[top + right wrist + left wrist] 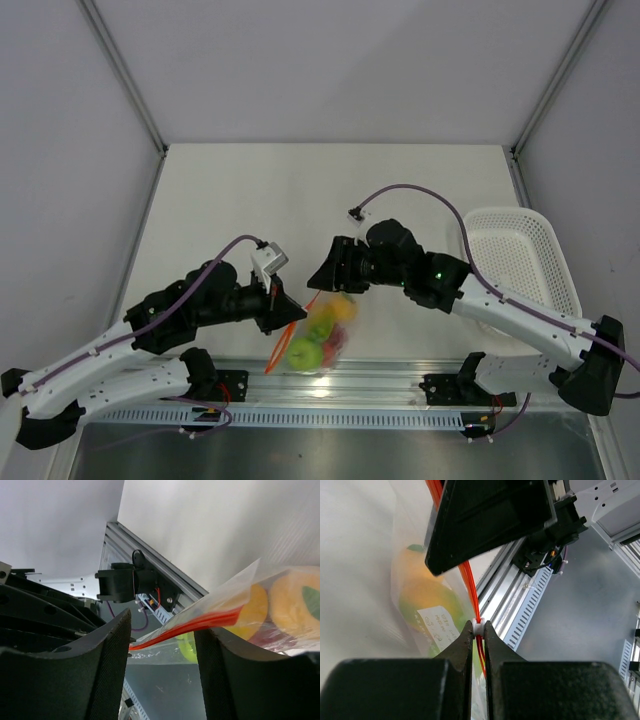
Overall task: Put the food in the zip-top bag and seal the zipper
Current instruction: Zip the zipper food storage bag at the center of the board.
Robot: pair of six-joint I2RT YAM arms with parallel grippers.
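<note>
The clear zip-top bag (322, 335) hangs between my two grippers above the table's near edge, with the food inside it: a lime green fruit (304, 352), yellow-orange ones (335, 310) and something red. My left gripper (478, 625) is shut on the zipper's small white tab (478, 628), and the orange-red zipper (470, 587) runs up from there. My right gripper (162, 622) stands open with the zipper strip (200, 621) crossing between its fingers, touching neither pad. In that view, yellow-orange fruits (292, 597) and the green one (187, 645) show through the plastic.
A white mesh basket (520, 265) stands at the right side of the table. The aluminium rail (380, 385) that bears the arm bases runs just below the hanging bag. Grey walls close in the table on both sides and at the back.
</note>
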